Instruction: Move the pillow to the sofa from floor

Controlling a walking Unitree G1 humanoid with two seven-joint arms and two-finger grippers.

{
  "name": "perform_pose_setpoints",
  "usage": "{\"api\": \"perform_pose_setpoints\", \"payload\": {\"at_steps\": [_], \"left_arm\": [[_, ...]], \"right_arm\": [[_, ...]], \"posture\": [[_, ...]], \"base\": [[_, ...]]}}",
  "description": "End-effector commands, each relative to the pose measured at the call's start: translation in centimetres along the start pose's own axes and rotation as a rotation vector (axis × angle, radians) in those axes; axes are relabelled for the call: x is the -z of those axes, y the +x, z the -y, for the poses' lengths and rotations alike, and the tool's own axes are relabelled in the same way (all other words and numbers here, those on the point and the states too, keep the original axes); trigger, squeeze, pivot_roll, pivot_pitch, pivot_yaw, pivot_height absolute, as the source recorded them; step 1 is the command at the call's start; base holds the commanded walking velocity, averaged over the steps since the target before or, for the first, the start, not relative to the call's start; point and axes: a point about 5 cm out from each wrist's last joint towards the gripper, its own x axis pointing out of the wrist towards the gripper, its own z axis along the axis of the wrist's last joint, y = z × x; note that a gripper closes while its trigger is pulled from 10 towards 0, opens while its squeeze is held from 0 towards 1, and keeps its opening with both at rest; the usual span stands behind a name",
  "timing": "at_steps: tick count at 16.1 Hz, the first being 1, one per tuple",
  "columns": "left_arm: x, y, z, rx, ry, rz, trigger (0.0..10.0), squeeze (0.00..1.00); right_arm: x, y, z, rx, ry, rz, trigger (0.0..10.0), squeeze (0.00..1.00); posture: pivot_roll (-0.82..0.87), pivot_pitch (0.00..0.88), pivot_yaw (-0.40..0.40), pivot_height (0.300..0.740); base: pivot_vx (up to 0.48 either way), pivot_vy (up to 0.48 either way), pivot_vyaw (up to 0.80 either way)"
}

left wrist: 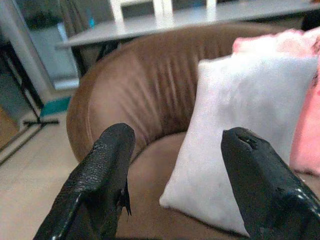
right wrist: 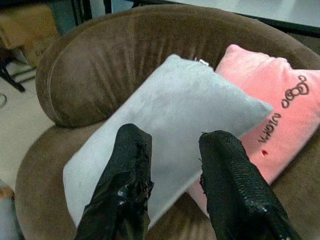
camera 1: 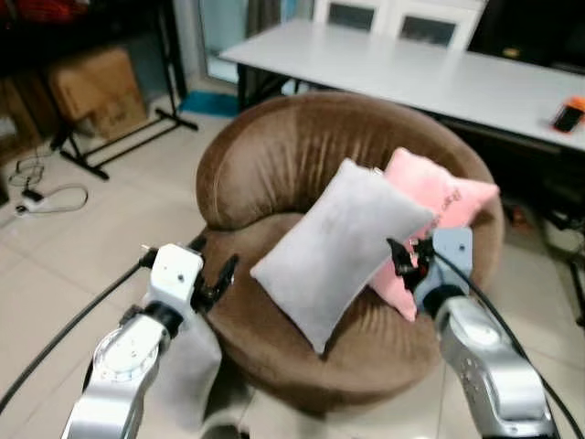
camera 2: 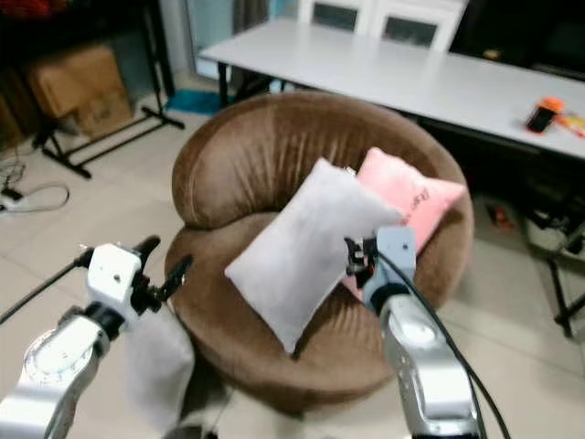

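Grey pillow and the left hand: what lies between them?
Bare brown sofa seat separates the left hand from the grey pillow; the left wrist view shows it.

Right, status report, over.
Both grippers, left and right, open and empty. Grey pillow on brown sofa, leaning on pink pillow. Nothing in the way.

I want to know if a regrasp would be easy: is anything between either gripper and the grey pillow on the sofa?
Nothing visible. The grey pillow leans on the brown sofa against the pink pillow. The left gripper and right gripper, both open, face it across open space.
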Motion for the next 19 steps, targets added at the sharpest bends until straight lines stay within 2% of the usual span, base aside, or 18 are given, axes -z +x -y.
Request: {"api": "perform_pose_setpoints", "payload": {"at_steps": [1,6,12,18,19], "left_arm": [[0.1,-0.2,-0.3,-0.023,0.011,-0.012,10.0,0.0],[-0.1,-0.4,-0.6,-0.106,0.017,0.002,10.0,0.0],[-0.4,-0.5,-0.6,-0.132,0.007,0.025,10.0,0.0],[-0.3,-0.6,-1.0,-0.159,0.0,0.021,10.0,0.0],[-0.2,-0.5,-1.3,-0.163,0.002,0.019,10.0,0.0]], "right_arm": [[-0.1,-0.1,-0.4,-0.02,-0.007,0.0,10.0,0.0],[0.8,-0.3,-0.7,-0.044,0.043,-0.023,10.0,0.0],[0.9,-0.2,-0.8,-0.059,0.064,-0.026,10.0,0.0],[0.8,0.0,-0.8,-0.061,0.068,-0.02,10.0,0.0],[0.8,0.1,-0.6,-0.039,0.079,-0.015,10.0,0.0]], "posture": [[0.01,0.0,-0.053,0.74],[0.02,0.0,-0.062,0.74],[0.03,0.0,-0.069,0.74],[0.04,0.0,-0.077,0.74],[0.04,0.0,-0.078,0.74]], "base": [[0.0,0.0,0.8],[0.0,0.0,0.8],[0.0,0.0,0.8],[0.298,0.0,0.8],[0.33,0.0,0.0]]}}
